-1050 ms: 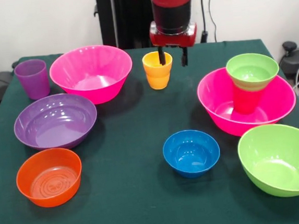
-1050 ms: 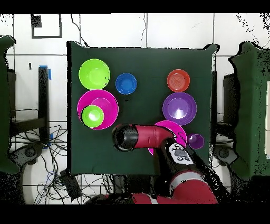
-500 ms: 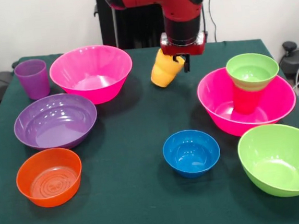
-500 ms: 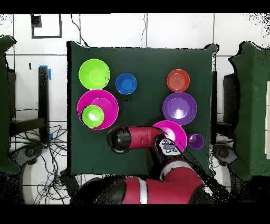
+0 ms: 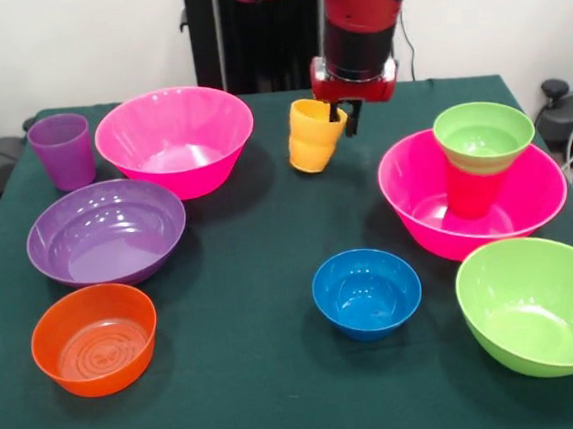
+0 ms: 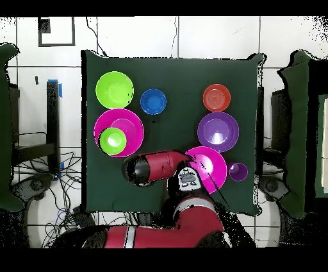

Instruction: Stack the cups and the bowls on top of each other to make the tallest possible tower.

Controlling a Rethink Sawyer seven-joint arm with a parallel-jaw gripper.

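Note:
My gripper (image 5: pixel 342 119) is shut on the rim of the yellow-orange cup (image 5: pixel 315 136), which rests tilted on the table between the two pink bowls. The right pink bowl (image 5: pixel 527 205) holds an upturned red cup (image 5: pixel 473 194) with the small green bowl (image 5: pixel 483 135) resting on top. The purple cup (image 5: pixel 61 151) stands at the far left corner. In the overhead view the arm (image 6: pixel 154 168) hides the gripper and the held cup.
The left pink bowl (image 5: pixel 175 139), purple bowl (image 5: pixel 105 231) and orange bowl (image 5: pixel 94 338) line the left side. The blue bowl (image 5: pixel 366 292) sits front centre, and the large lime green bowl (image 5: pixel 537 303) front right.
The yellow-orange cup stood on the table with a finger inside it; now it is gripped, tilted and moved a little to the right.

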